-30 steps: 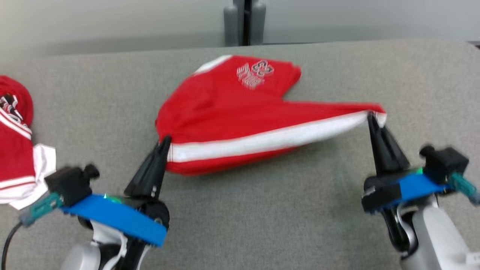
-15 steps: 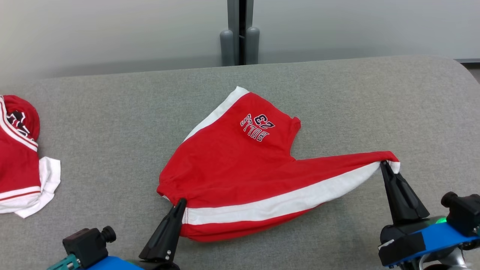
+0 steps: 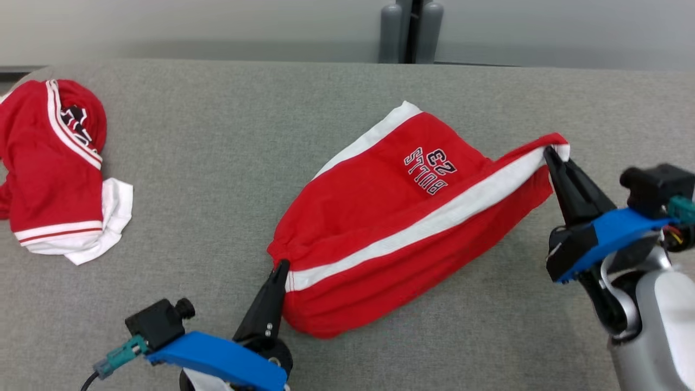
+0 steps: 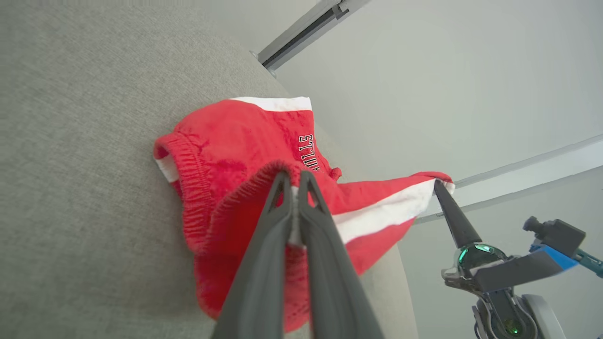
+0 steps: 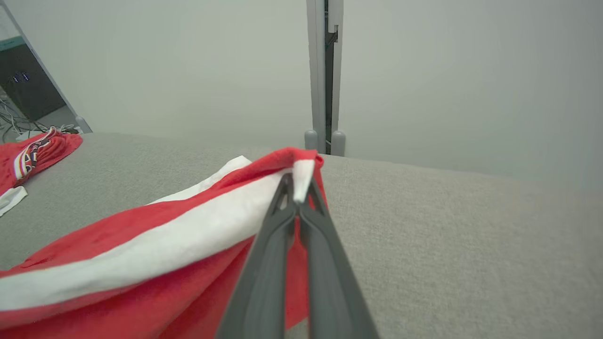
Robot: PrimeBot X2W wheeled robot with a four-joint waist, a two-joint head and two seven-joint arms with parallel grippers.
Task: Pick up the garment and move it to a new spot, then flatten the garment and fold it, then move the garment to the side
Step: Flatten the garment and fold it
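- The left tool (image 3: 282, 266) was cut off by the head view's bottom edge just below its blue mount (image 3: 217, 358).
- The right tool's (image 3: 547, 152) pale forearm (image 3: 662, 336) ran out at the bottom right corner.
- The jersey (image 3: 54, 163) was clipped by the left edge, and its print was too crumpled to read.
- In the left wrist view, a fold of the shorts (image 4: 245, 141) hid the end of their lettering.
- The post (image 3: 412, 27) was cut by the top edge.

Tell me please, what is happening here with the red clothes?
A two-armed robot is handling a pair of red shorts on a grey padded surface. Its left end effector is shut on the elastic waistband and its right end effector is shut on the leg hem, so the white side stripe is stretched between them. The shorts are not yet flat or folded. A second red and white garment lies crumpled at the robot's far left, untouched.
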